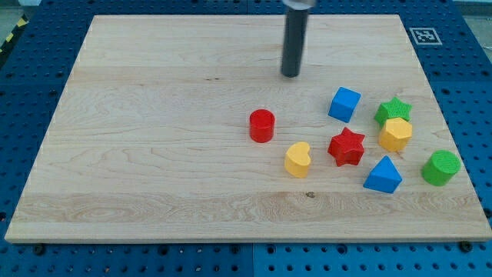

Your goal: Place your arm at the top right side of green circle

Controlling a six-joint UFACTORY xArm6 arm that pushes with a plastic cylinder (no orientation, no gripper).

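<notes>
The green circle [440, 168] is a short green cylinder near the board's right edge, at the lower right of the block group. My tip [290, 75] is at the end of the dark rod that comes down from the view's top. It rests on bare wood, far up and to the left of the green circle, and touches no block. The nearest block to the tip is the blue cube [344, 104], to its lower right.
A green star [393, 111] touches a yellow hexagon [395, 135] just below it. A blue triangle [383, 176] sits left of the green circle. A red star [347, 147], a yellow heart [298, 159] and a red cylinder [261, 125] lie further left.
</notes>
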